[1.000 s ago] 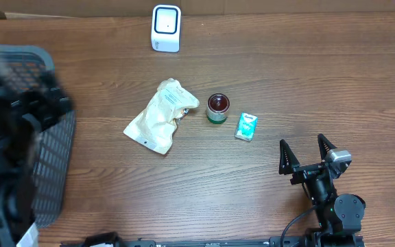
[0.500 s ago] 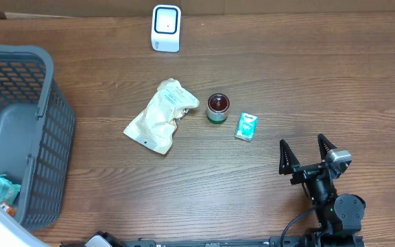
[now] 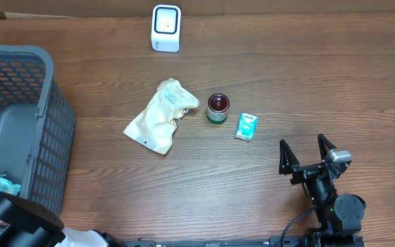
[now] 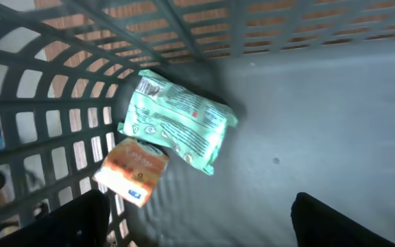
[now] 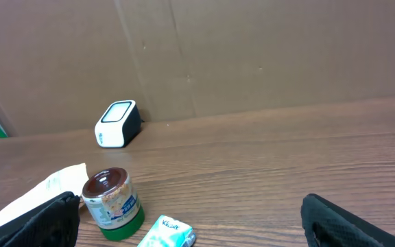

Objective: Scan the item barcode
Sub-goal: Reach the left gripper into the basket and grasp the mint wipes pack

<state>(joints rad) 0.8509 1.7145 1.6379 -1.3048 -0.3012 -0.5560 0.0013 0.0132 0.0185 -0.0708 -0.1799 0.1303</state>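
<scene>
Three items sit mid-tabletop in a row: pouch (image 3: 162, 115), jar (image 3: 218, 108) just beside it, box (image 3: 246, 127) near the jar. Scanner (image 3: 166, 27) stands at the far edge, well apart from them. Bare wood lies all round the right half. Basket (image 3: 53, 151) fills the left edge.

My right claw (image 3: 307, 152) is near the front edge, right of the box, spread wide, gripping and touching nothing. My left claw (image 4: 197, 206) hangs inside the basket, fingers (image 4: 67, 219) wide apart, nothing between them.

Two packets lie by the basket wall, green packet (image 4: 177, 127) touching orange packet (image 4: 132, 171). Print on both is too blurred to read, and the jar and box labels are too small.
</scene>
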